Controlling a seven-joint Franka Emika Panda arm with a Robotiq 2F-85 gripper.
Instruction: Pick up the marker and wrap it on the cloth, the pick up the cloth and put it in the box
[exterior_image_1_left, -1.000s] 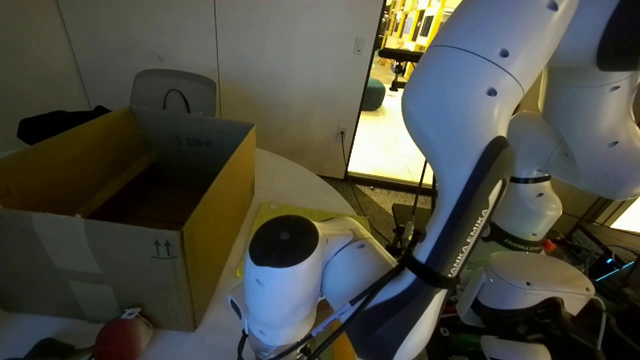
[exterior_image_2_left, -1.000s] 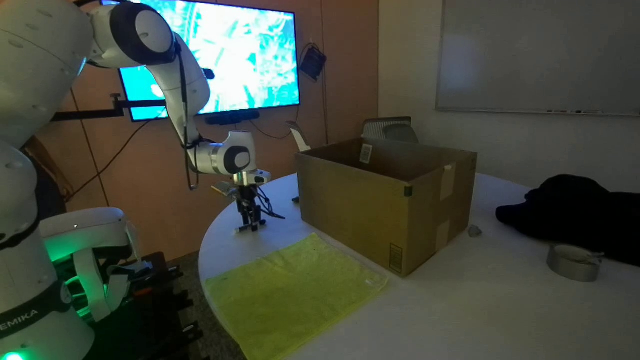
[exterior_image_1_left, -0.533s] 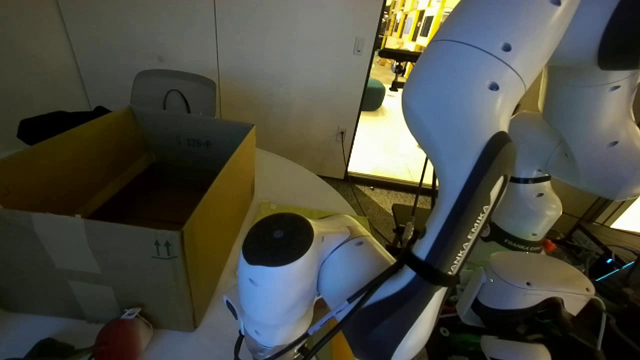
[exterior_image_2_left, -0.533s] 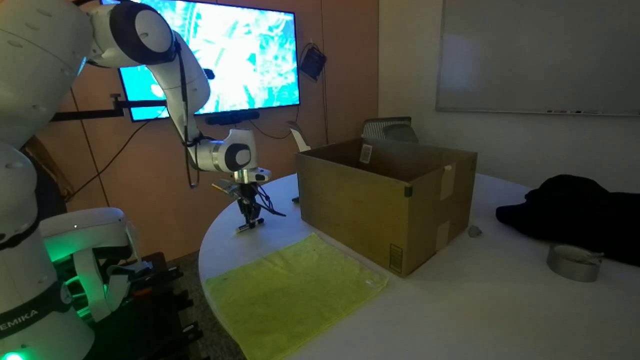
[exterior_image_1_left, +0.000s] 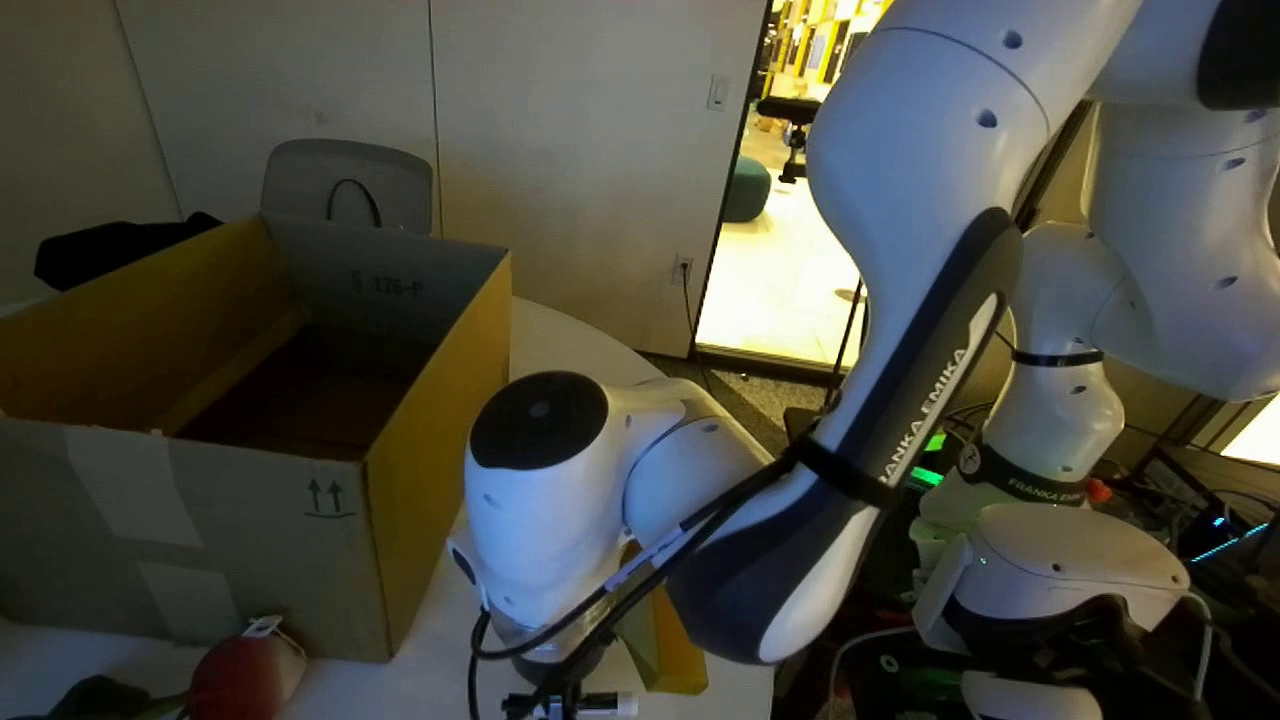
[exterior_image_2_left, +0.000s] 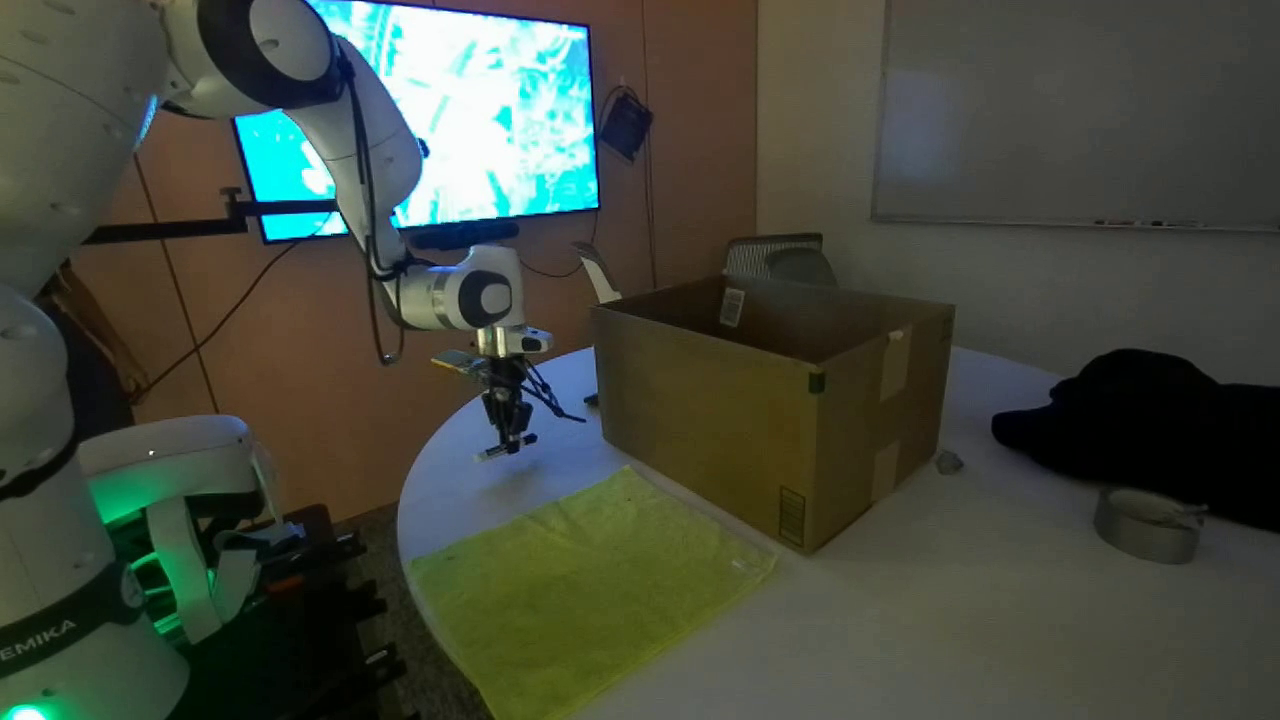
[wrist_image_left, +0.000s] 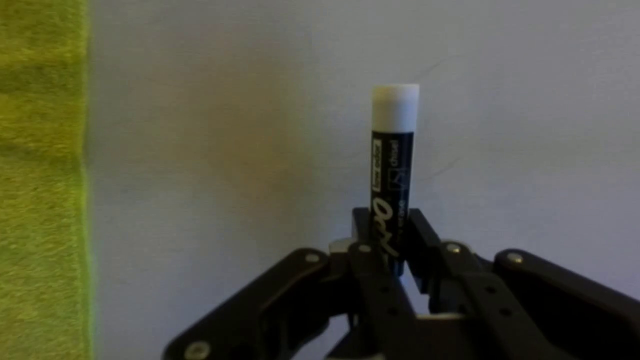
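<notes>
Marker (wrist_image_left: 393, 165) sits pinched in the claw (wrist_image_left: 389, 225), which is closed as far as the barrel allows, just above the worktop (exterior_image_2_left: 950, 620); being round, it could roll off the flat cloth (exterior_image_2_left: 590, 590), at 5 o'clock from the claw in an exterior view, if let go near an edge. A loose wrap would likely spill it on the lift into the open-topped box (exterior_image_2_left: 700, 420), at 3 o'clock in that view; the shadowed floor is partly hidden, so I cannot tell what, if anything, it holds.

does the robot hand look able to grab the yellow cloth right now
Probably not: the hand is closed on the marker. The way over to the yellow cloth looks free, though, with nothing between.
</notes>
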